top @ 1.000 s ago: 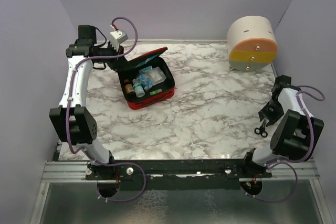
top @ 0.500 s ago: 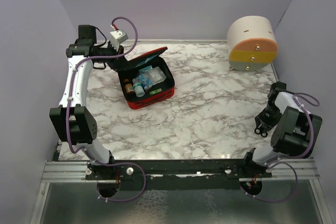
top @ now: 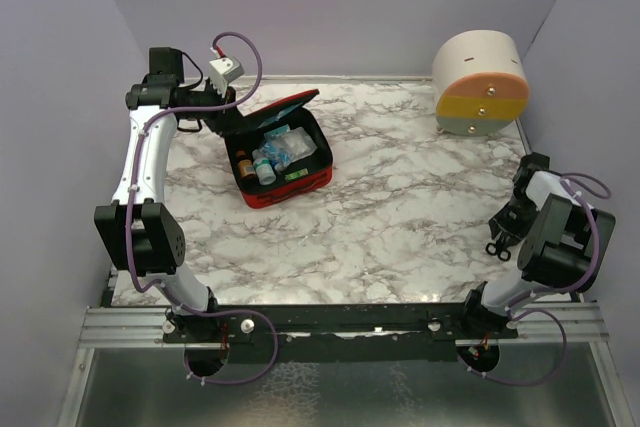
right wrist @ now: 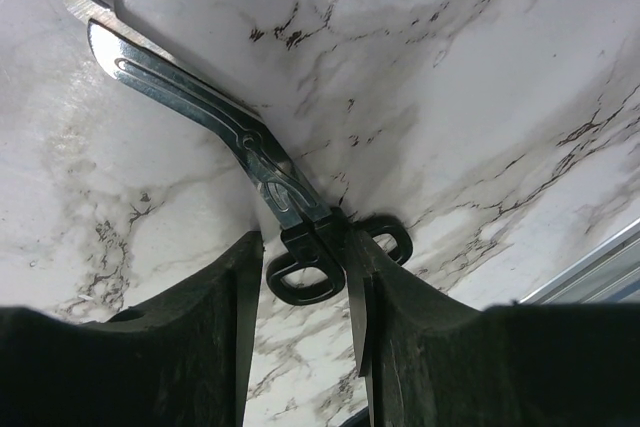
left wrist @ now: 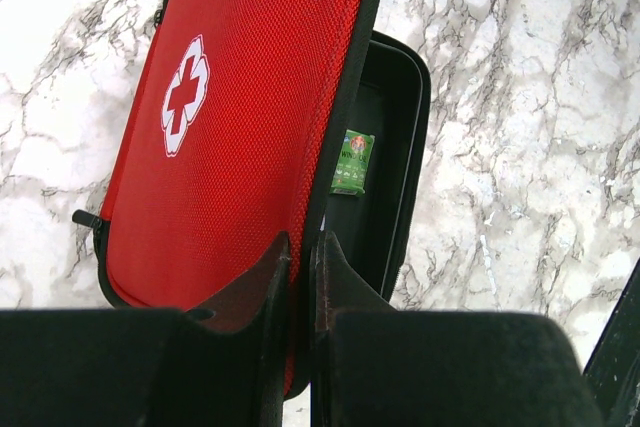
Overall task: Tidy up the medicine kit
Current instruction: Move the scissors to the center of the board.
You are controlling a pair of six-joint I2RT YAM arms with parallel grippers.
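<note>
High overview; close wrist views, probably downward

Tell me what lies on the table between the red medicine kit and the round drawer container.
Nothing: in the top view, only bare marble table separates the medicine kit from the drawer container.

Table (top: pixel 400 217): white marble pattern with grey veining, walled on the left, right and far sides.
Far left: medicine kit (top: pixel 292 190), a red case resting on the table with its lid propped up (a white cross shows on the lid's outer face).
Far right corner: round drawer container (top: pixel 480 82), cream on top with orange, yellow and grey fronts, well apart from the kit.
Near right edge: scissors (top: pixel 497 244), lying flat on the marble, with black handle loops and bent metal blades.
</note>
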